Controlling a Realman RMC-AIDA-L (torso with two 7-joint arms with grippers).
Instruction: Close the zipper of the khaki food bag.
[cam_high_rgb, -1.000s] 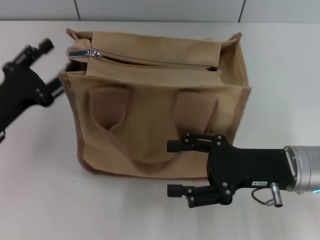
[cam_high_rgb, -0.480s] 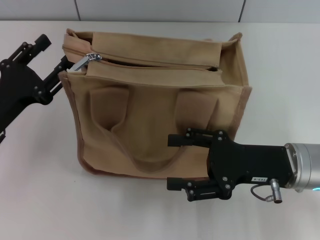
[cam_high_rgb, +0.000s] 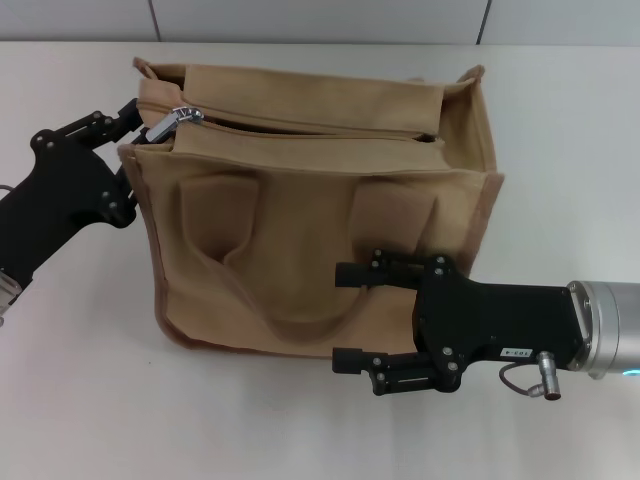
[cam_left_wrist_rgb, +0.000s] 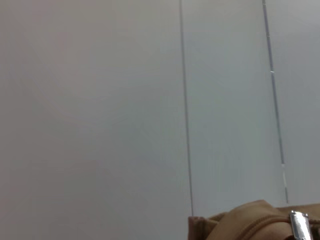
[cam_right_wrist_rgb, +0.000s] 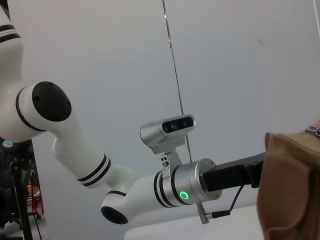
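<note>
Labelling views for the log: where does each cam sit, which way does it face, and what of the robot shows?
Head: on the robot's head, looking down at the bag; left gripper at the pull tab, right gripper open at the bag's near side.
Left wrist: faces the wall, catches the bag's top edge and pull tab; no robot parts show.
Right wrist: faces the robot's left across the bag's end; left arm shows.
Shared: all three see the bag.

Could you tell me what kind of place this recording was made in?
Probably a robotics lab or test bench: a bare white table, plain panelled wall, and only the khaki food bag between the left gripper and right gripper.
</note>
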